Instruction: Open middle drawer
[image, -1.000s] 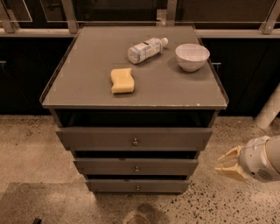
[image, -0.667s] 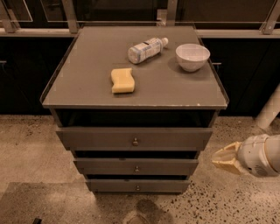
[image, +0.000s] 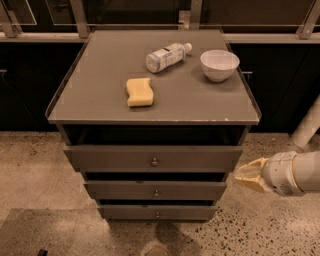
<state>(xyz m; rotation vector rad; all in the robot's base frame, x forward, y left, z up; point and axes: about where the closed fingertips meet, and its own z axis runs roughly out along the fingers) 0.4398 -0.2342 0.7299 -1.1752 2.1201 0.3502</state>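
The middle drawer (image: 155, 190) is a grey-brown slim front with a small round metal knob (image: 156, 193), between the wider top drawer (image: 153, 158) and the narrower bottom drawer (image: 157, 212). It sits shut in line with the stack. My gripper (image: 245, 174) comes in from the right edge, its cream fingertips pointing left. It is beside the cabinet's right side, at the height between the top and middle drawers, apart from both and holding nothing.
On the cabinet top (image: 90, 95) lie a yellow sponge (image: 139, 92), a plastic bottle on its side (image: 167, 56) and a white bowl (image: 219, 64). Speckled floor (image: 35, 175) surrounds the cabinet. A white pole (image: 307, 125) stands at the right.
My gripper has moved left, closer to the cabinet's right side. The drawers and the objects on top have not moved.
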